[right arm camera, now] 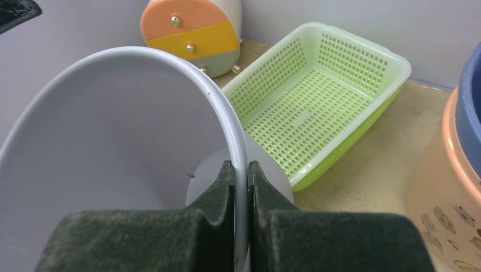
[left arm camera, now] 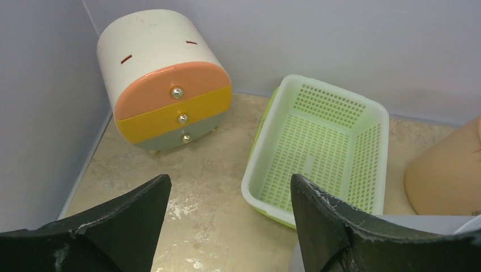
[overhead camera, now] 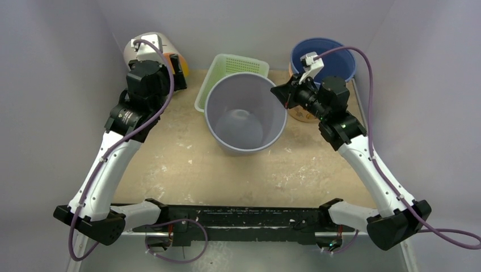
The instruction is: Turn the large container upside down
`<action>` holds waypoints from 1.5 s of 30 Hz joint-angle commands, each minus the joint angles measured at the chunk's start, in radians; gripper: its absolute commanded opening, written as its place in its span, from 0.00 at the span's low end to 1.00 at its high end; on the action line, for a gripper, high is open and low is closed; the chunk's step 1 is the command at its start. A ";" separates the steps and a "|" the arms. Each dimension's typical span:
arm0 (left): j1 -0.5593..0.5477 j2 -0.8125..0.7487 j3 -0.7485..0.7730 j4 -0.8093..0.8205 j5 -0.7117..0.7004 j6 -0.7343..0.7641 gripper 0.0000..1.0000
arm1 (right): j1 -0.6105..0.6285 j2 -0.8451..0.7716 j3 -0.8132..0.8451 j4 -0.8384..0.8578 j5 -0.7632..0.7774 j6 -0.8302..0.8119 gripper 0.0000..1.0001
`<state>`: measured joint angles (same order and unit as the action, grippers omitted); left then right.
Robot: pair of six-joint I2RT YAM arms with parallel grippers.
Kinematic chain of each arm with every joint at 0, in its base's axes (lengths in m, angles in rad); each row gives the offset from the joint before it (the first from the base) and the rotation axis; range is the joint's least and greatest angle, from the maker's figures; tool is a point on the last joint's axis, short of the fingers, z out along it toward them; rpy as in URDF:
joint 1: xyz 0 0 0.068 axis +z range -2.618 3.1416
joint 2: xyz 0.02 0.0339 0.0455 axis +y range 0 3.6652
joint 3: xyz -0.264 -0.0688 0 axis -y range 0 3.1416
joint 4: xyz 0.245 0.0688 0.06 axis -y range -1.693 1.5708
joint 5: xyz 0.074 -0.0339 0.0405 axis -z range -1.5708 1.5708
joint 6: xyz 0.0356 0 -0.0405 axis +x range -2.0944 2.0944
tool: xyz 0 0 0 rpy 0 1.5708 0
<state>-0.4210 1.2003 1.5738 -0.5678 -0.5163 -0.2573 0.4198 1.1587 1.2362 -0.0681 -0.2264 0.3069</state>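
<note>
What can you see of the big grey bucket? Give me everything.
The grey bucket is round, tapered, smooth and plastic-looking, with a thin rim and nothing inside. It is held tilted above mid-table, just in front of the green basket; whether they touch I cannot tell. The right gripper is shut on its right rim, one finger inside the wall and one outside. Nothing else holds it.

On the bench [overhead camera: 187,164] I count:
- one lime mesh basket [left arm camera: 320,144], empty, at the back;
- one cream drawer chest [left arm camera: 161,79] with orange, yellow and grey fronts, in the back-left corner;
- one blue tub [overhead camera: 334,56] stacked on a peach pot [right arm camera: 448,187], back right.
</note>
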 commanded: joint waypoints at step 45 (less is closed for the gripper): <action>-0.331 -0.008 -0.144 0.253 0.674 -0.017 0.54 | -0.008 0.041 0.013 -0.014 0.497 0.052 1.00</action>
<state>-0.6369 1.1786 1.4487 -0.4114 0.0761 -0.2779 0.4767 1.1568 1.1557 -0.1219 0.1272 0.3340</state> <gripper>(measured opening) 0.542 0.998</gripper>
